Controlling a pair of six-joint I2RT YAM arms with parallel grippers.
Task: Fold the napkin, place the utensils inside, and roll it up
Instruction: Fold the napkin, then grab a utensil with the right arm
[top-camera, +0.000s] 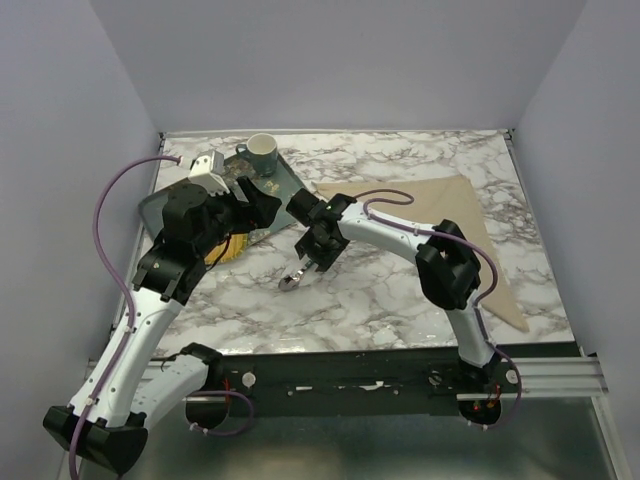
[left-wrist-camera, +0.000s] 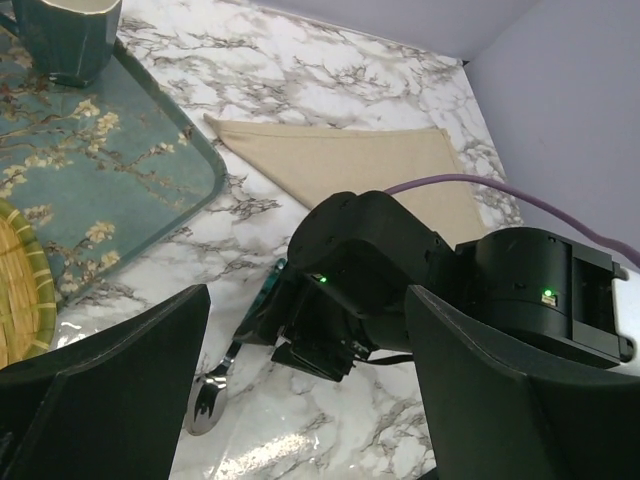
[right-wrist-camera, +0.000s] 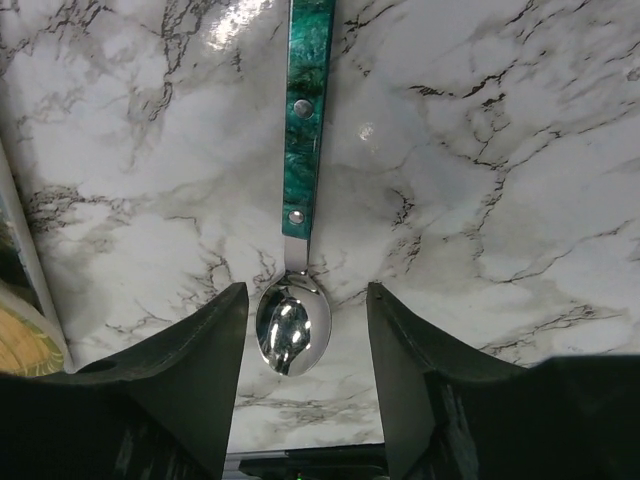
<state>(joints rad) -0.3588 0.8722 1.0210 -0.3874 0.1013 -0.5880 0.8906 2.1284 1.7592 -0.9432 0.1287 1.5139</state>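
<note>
ok so this looks like the spoon pickup; the napkin (top-camera: 445, 225) is already folded into a triangle and lies flat on the right side of the bench (top-camera: 390, 295); it's well apart from the spoon (right-wrist-camera: 303, 150), which is on bare marble near the middle, bowl pointing toward the robot; the right gripper (right-wrist-camera: 305, 305) hovers over it with fingers apart and the bowl in the gap, neither finger touching it as far as I can see; the left gripper (top-camera: 252, 208) is spread wide with nothing in it, near the corner of the tray (left-wrist-camera: 120, 170).

my two cents on doing it well: I wouldn't pinch the bowl; it's rounded and shiny and I'd bet it squirts out; shift toward the neck or the teal handle, where the sides run straighter; get the fingertips right down to the marble before closing, since a thin spoon lying flat gives little to grab; close slowly and square to the handle so it doesn't spin; lift level, carry it to the napkin, and lay it along the long folded edge so the roll catches it.
</note>
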